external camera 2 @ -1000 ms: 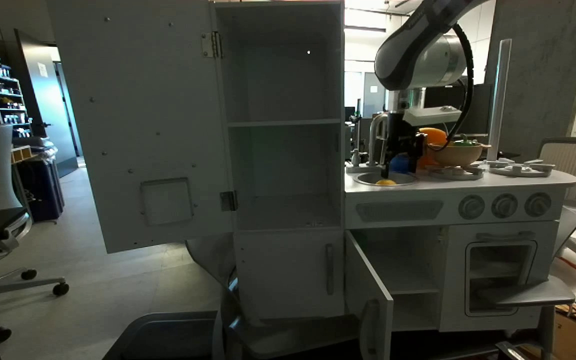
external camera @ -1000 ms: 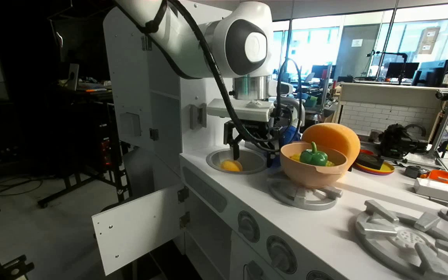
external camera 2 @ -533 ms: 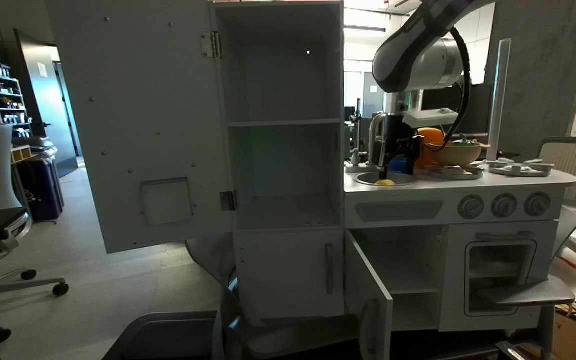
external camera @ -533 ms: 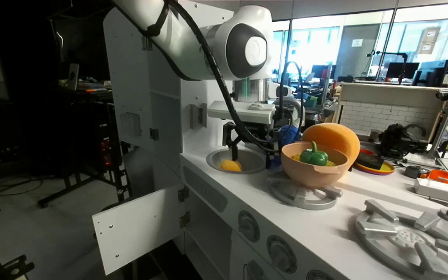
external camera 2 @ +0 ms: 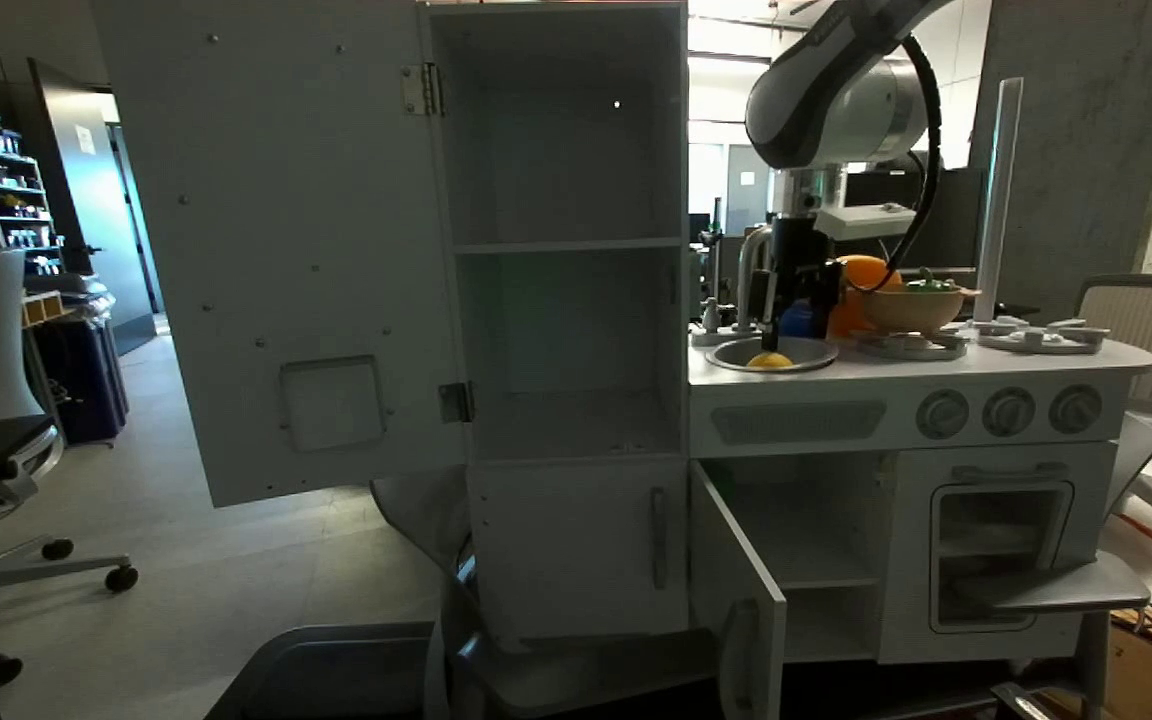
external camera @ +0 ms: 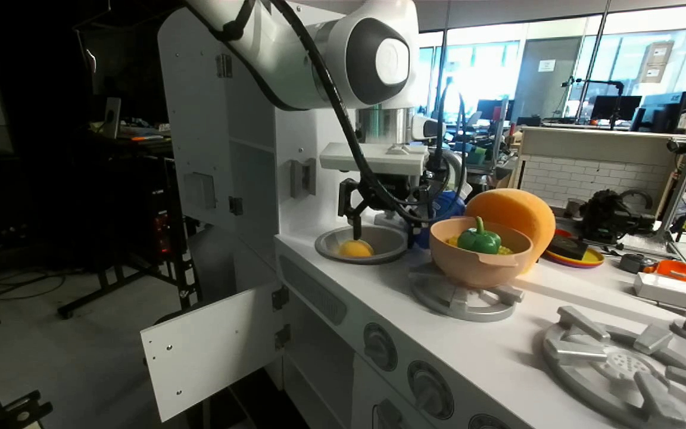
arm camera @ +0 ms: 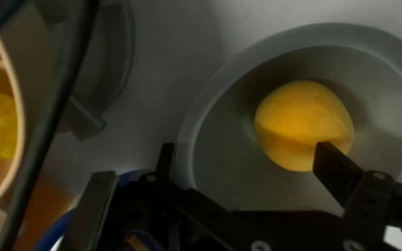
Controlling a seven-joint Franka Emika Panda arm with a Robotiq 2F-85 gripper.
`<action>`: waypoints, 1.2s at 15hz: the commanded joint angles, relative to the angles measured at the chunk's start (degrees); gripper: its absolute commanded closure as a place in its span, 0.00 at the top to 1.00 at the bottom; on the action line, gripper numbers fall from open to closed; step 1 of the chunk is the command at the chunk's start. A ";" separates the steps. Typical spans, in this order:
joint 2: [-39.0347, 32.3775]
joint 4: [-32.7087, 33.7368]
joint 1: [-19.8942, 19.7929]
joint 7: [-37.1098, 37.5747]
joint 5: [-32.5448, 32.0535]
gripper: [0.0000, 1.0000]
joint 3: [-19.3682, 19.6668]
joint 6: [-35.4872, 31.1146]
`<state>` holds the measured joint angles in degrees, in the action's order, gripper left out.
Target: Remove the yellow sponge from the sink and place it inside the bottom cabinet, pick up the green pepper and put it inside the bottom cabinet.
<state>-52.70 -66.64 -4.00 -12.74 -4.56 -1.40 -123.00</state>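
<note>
A rounded yellow object, the task's sponge [external camera: 356, 248], sits in the grey sink [external camera: 386, 256]. It also shows in the wrist view [arm camera: 297, 118] and at the sink's front in an exterior view [external camera 2: 769, 360]. My gripper [external camera: 384, 238] is open and empty, above the sink. In the wrist view [arm camera: 244, 146] one finger overlaps the sponge's edge and the other is near the sink rim; I cannot tell whether either touches. The green pepper [external camera: 480, 240] lies on yellow corn in a peach bowl [external camera: 474, 271]. The bottom cabinet [external camera 2: 806, 530] stands open; its door [external camera 2: 736, 600] is swung out.
The bowl stands on a grey burner [external camera: 462, 310] beside the sink. A large orange object [external camera: 513, 211] is behind the bowl. A blue item [external camera: 447, 205] is behind the gripper. A faucet [external camera 2: 748, 280] rises behind the sink. A tall open cabinet [external camera 2: 566, 330] stands beside the counter.
The gripper dipped slightly, then rose a little, and stays open. The sponge shifted slightly in the sink. The sink rim looks slightly raised or tilted, and the blue item behind moved a little.
</note>
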 commanded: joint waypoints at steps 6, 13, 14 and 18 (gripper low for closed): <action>3.09 -3.25 0.50 -2.82 2.21 1.00 -3.29 1.49; 1.57 -2.78 2.67 -1.54 -0.20 1.00 -1.58 3.29; 1.59 -2.25 3.00 -1.21 -0.41 1.00 -1.34 4.16; 0.73 -0.94 2.77 -1.34 -0.39 1.00 -0.66 4.09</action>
<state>-51.27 -69.64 -1.65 -14.05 -4.33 -3.06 -120.27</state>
